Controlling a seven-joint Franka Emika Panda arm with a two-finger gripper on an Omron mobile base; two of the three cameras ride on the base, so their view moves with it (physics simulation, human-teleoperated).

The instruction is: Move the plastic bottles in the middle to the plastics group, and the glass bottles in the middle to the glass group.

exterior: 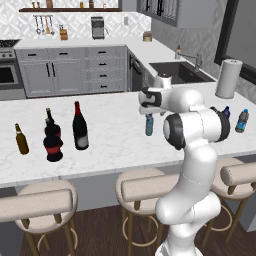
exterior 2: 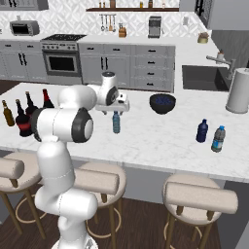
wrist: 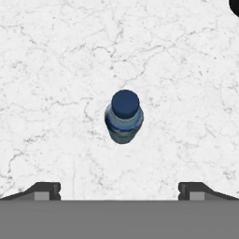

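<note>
The gripper (wrist: 119, 191) hangs wide open straight above the upright plastic bottle (wrist: 123, 116) on the desk (wrist: 56, 70), likely lined up to grasp its cap.

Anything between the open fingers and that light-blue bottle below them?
Nothing. In the hand view the light-blue bottle stands upright under the gripper, bare marble counter all around it, both fingers apart from it.

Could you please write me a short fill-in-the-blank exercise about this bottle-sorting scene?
1. The pincer hangs directly ____ the light-blue bottle.
2. Its jaws stand ____.
3. The tall wine bottle has a ____ top.
4. The dark-blue bottle stands on the ____ counter.

Missing words: above; open; red; marble
</note>
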